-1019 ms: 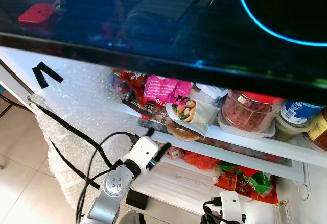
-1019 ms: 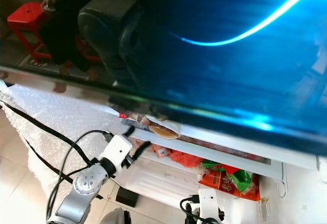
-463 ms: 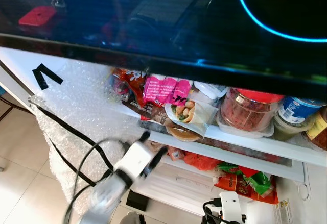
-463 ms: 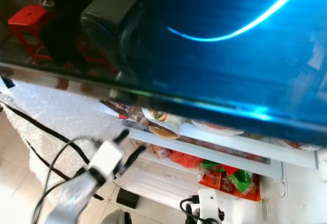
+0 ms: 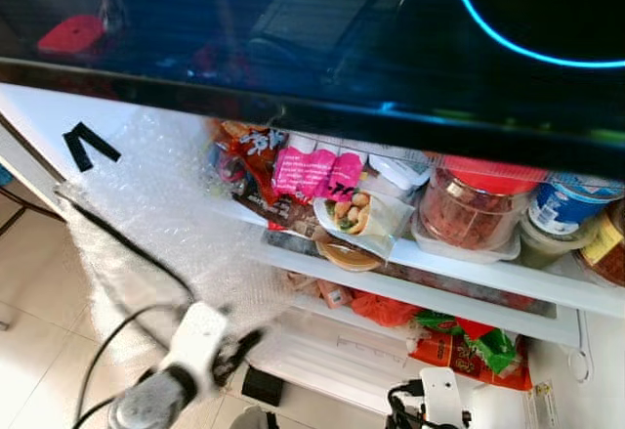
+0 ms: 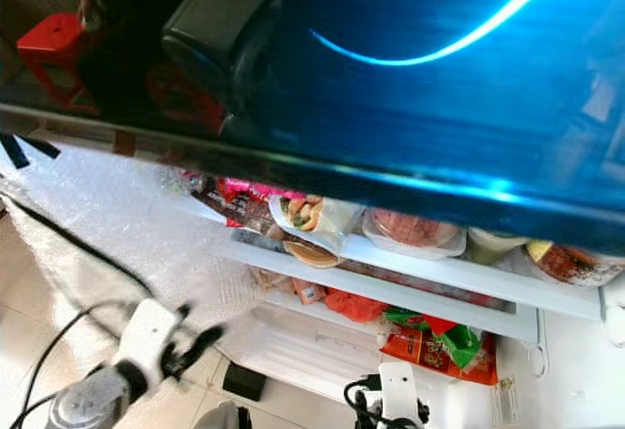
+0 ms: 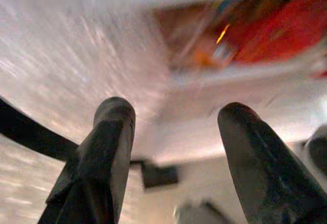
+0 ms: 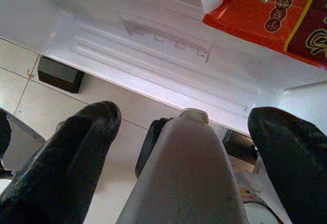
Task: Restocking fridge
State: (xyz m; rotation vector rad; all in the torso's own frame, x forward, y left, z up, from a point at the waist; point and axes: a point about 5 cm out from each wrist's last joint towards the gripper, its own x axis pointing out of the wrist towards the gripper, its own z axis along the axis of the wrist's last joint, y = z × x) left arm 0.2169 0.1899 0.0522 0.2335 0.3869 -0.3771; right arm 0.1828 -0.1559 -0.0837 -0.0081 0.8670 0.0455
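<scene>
Head cameras downward at fridge

I see gold Chinese characters on the red packet in the right wrist view, inside round gold medallions, but I can't read them. The pink packet on the fridge shelf carries dark print, too small to read. Nothing else legible.

Crowded shelf; roomier bottom drawer.

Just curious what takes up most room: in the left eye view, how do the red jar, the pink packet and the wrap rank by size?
1. Red jar.
2 and 3. Pink packet and wrap: too alike to rank.
</scene>
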